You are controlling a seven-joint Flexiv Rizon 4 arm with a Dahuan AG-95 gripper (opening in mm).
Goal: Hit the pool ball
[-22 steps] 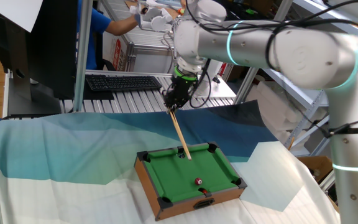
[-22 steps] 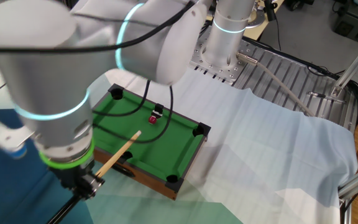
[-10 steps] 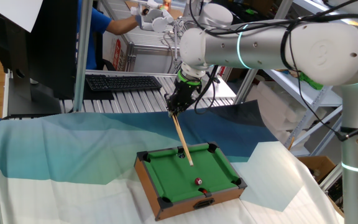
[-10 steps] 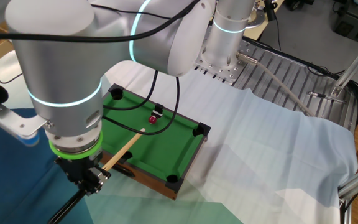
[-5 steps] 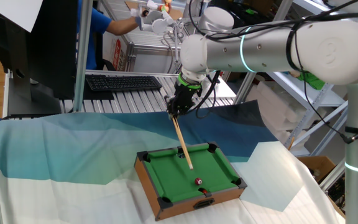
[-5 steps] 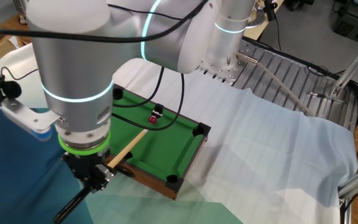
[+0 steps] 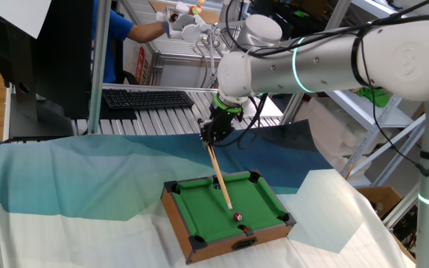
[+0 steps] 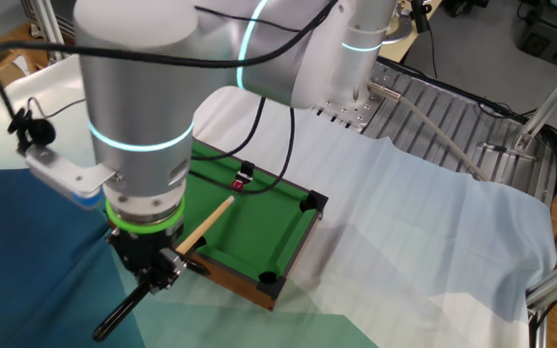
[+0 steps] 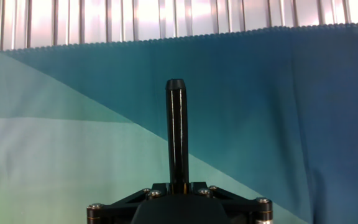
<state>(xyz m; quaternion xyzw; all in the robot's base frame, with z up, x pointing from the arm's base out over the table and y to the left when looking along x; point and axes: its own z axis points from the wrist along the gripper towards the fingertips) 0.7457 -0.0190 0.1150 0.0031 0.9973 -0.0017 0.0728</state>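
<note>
I am holding a thin wooden cue stick (image 7: 220, 177) clenched in my hand (image 7: 213, 132), upper centre of one fixed view, its tip hanging over the green felt of the small wooden-framed pool table (image 7: 199, 211) on the cloth-draped counter (image 7: 65, 186). The tiny dark red pool ball (image 7: 237, 217) is sitting low on the felt, right of centre, just beyond the tip. I am lining up the shot; next, likely a short push along the stick. The hand view is showing the black butt end (image 9: 177, 134) and cloth; fingers are hidden.
</note>
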